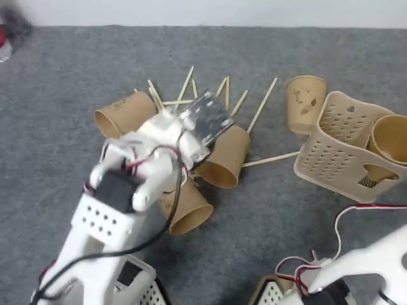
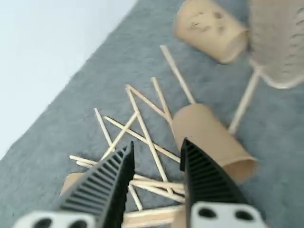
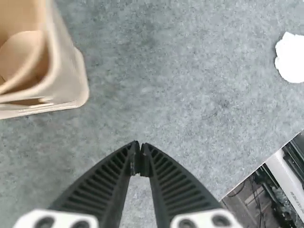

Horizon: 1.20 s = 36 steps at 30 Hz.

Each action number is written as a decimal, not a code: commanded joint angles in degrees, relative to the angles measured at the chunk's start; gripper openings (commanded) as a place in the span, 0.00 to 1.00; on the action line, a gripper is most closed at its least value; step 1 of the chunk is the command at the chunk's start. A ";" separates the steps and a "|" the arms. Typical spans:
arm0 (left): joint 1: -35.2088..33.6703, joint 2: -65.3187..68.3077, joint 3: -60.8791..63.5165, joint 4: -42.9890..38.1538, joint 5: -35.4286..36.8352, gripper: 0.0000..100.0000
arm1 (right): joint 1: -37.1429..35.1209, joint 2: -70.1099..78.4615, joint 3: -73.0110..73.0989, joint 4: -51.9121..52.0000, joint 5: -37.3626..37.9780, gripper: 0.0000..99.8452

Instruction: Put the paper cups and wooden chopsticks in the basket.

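My left gripper point(image 2: 156, 152) hangs open over a loose pile of wooden chopsticks point(image 2: 142, 133), with nothing between its fingers. A paper cup point(image 2: 213, 140) lies on its side just past one fingertip. In the high view three cups lie around the left arm point(image 1: 159, 152): one point(image 1: 124, 113) at the far left, one point(image 1: 224, 157) in the middle and one point(image 1: 187, 210) nearer the front. Another cup point(image 1: 305, 101) lies on its side beside the beige basket point(image 1: 343, 152), which holds a cup point(image 1: 388, 136). My right gripper point(image 3: 140, 156) is shut and empty above bare carpet near the basket point(image 3: 57, 80).
Grey carpet covers the table. More chopsticks point(image 1: 261, 105) fan out between the pile and the basket, and one point(image 1: 270, 159) lies close to the basket's foot. A white scrap point(image 3: 292, 57) lies near the table's edge. The right arm point(image 1: 356, 267) sits at the front right.
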<state>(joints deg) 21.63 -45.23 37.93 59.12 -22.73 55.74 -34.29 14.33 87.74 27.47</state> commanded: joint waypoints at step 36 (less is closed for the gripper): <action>4.66 24.44 19.03 -37.63 -6.86 0.02 | -5.85 -0.92 -3.25 4.79 -4.75 0.15</action>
<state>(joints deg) 25.32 -22.20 60.35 22.55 -27.56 50.29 -34.29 14.07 92.57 23.08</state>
